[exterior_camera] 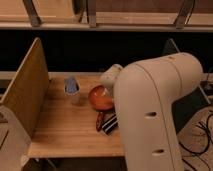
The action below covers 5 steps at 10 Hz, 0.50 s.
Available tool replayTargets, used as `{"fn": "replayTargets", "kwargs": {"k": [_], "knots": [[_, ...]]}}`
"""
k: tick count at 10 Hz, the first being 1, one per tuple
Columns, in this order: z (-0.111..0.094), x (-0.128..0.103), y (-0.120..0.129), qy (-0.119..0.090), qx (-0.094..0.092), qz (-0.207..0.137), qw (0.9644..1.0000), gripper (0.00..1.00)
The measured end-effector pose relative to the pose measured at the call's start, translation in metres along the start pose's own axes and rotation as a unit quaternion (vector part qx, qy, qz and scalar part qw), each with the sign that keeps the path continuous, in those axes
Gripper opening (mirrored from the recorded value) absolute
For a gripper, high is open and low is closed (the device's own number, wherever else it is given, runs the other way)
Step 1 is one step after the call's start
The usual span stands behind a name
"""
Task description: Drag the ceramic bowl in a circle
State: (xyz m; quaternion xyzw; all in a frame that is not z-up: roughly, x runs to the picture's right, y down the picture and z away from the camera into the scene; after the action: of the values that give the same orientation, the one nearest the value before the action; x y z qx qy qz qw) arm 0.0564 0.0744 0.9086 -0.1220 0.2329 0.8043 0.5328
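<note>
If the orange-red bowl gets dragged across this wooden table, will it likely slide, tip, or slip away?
The ceramic bowl looks shallow and wide, so it should slide flat rather than tip. Its glossy glaze may let the end effector, over its far right side, slip. It is likely rigid and brittle; bumping the dark striped object just in front could chip it.
</note>
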Motion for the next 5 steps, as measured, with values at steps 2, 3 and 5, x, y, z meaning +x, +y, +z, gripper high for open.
{"fn": "replayTargets", "kwargs": {"k": [2, 3, 5], "knots": [[0.019, 0.002, 0.013, 0.032, -0.014, 0.012, 0.9993, 0.78], [0.023, 0.003, 0.021, 0.045, -0.027, 0.014, 0.9985, 0.72], [0.023, 0.007, 0.031, 0.066, -0.049, 0.014, 0.9965, 0.52]]}}
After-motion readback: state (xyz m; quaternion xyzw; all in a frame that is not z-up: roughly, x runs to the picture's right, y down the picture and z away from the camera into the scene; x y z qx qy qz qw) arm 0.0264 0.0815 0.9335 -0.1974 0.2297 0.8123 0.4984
